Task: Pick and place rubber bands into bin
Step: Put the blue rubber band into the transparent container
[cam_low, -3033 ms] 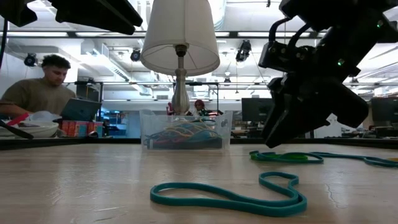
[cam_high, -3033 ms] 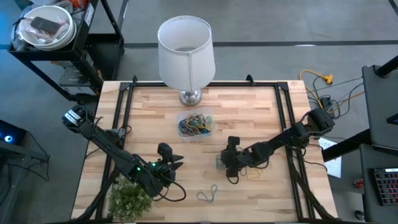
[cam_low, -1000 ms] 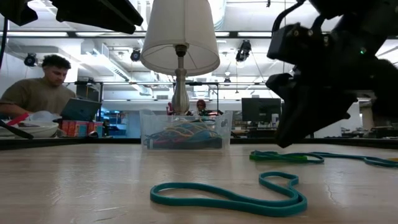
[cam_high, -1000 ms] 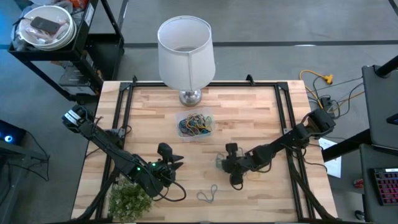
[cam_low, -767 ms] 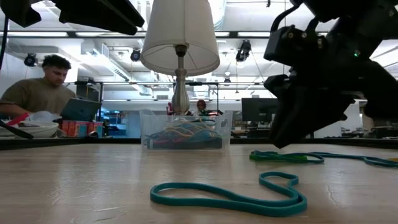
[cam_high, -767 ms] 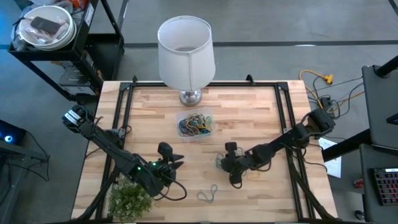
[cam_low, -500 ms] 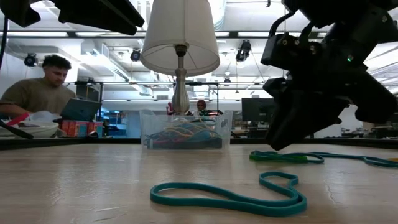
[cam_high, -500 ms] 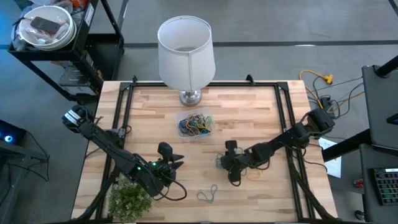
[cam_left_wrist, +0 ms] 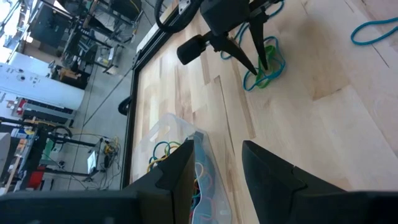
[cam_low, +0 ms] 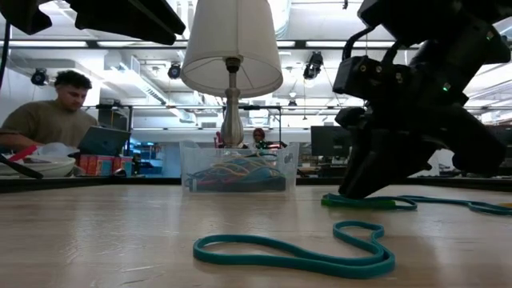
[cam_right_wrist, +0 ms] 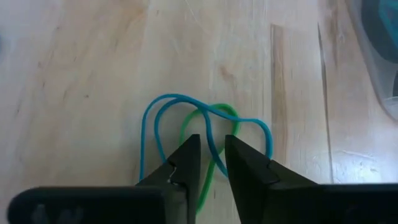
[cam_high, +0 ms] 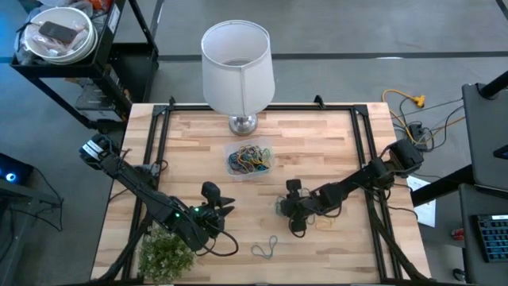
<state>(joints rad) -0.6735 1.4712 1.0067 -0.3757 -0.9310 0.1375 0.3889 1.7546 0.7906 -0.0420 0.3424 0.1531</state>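
The see-through bin (cam_high: 250, 159) (cam_low: 238, 168) stands mid-table on its flat bottom and holds several coloured rubber bands. A green band and a blue band (cam_right_wrist: 205, 124) (cam_high: 281, 208) lie overlapped flat on the wood. My right gripper (cam_right_wrist: 211, 152) (cam_high: 286, 208) points down over them, open by a narrow gap, and strands of the green band run between its fingertips. A teal band (cam_high: 266, 249) (cam_low: 296, 252) lies near the front edge. My left gripper (cam_left_wrist: 224, 168) (cam_high: 218, 202) waits open at the front left and holds nothing. My right gripper comes from above, its fingertips (cam_low: 352, 190) low at the table over the green band's crossing strands (cam_right_wrist: 210, 138). The fingers stand on either side of the strands. I cannot tell whether they touch the band, which lies flat on the wood.
A lamp with a white shade (cam_high: 236, 67) stands at the far middle, just behind the bin. A small green plant (cam_high: 167, 254) sits at the front left corner. Another band (cam_high: 324, 222) lies to the right of my right gripper. A person (cam_low: 56, 112) sits beyond the table.
My right gripper has shifted slightly toward the table's front and come down until its fingertips are at the green and blue bands. The bands lie where they were.
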